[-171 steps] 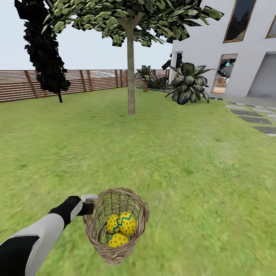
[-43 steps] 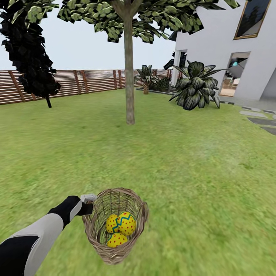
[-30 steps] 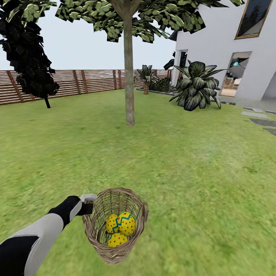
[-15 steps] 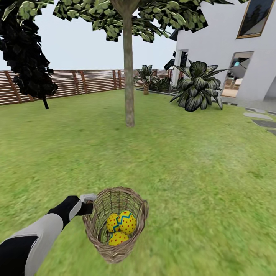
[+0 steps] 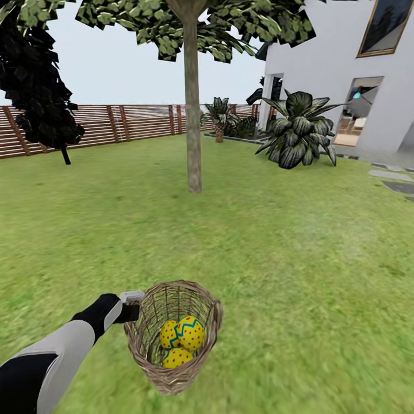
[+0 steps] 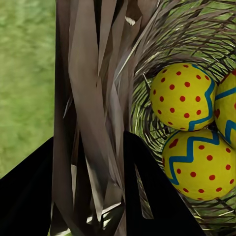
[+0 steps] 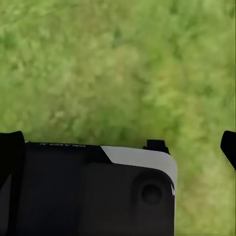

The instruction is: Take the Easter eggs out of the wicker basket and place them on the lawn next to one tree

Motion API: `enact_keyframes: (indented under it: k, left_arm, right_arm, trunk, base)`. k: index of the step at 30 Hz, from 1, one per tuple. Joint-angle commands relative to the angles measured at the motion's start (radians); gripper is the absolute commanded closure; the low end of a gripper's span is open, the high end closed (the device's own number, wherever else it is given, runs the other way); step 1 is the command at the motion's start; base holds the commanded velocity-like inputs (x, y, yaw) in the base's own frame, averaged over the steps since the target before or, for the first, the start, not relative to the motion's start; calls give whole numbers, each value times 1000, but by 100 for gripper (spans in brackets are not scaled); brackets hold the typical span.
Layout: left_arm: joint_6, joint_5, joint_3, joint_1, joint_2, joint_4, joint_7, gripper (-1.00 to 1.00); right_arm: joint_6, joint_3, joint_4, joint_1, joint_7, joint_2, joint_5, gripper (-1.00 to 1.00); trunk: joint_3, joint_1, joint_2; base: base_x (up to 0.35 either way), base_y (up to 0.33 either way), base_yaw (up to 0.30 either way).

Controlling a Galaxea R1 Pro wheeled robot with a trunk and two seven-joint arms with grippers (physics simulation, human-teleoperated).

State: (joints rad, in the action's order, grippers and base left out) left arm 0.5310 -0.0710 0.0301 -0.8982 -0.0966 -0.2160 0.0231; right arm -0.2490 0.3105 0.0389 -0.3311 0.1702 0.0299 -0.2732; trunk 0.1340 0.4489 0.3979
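- My left claw (image 5: 133, 305) is pinching the rim of the wicker basket (image 5: 172, 368), with the woven wall squeezed between its two dark fingers (image 6: 29, 196).
- I am holding the basket up over the lawn (image 5: 287, 259), low and close in front of me.
- All three Easter eggs (image 5: 183, 339) are sitting inside the basket, bunched together and touching each other.
- In the left wrist view, the eggs (image 6: 184, 96) are lying just past the basket wall (image 6: 93, 98), yellow with red dots and blue zigzag bands.
- My right claw (image 7: 118, 142) is hanging over bare grass (image 7: 123, 64), its dark fingers (image 7: 229, 147) spread wide apart, with nothing between them.
- A tree (image 5: 192, 115) with a pale trunk is standing straight ahead on the lawn, well apart from the basket.
- A dark leafy tree (image 5: 40, 86) is standing near the brown fence (image 5: 132, 121) on my left.
- A white house (image 5: 345, 63) and a big spiky plant (image 5: 299, 135) are showing on my right.
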Motion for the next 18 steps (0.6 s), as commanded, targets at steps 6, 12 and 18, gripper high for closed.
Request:
enact_keyframes:
  k: [6, 12, 18]
  left_arm:
    - [6, -13, 7, -1, 0, -2, 0, 100]
    - [6, -13, 7, -1, 0, -2, 0, 100]
    - [6, -13, 7, -1, 0, -2, 0, 100]
  right_arm:
    - [-7, 9, 4, -2, 2, 1, -8, -100]
    - [-7, 9, 4, -2, 2, 1, -8, -100]
    - [-12, 9, 4, -2, 2, 2, -9, -100]
  trunk:
    - [2, 1, 2]
    - [2, 1, 2]
    - [2, 1, 2]
  base:
    - [313, 0, 0]
    - [313, 0, 0]
    - [313, 0, 0]
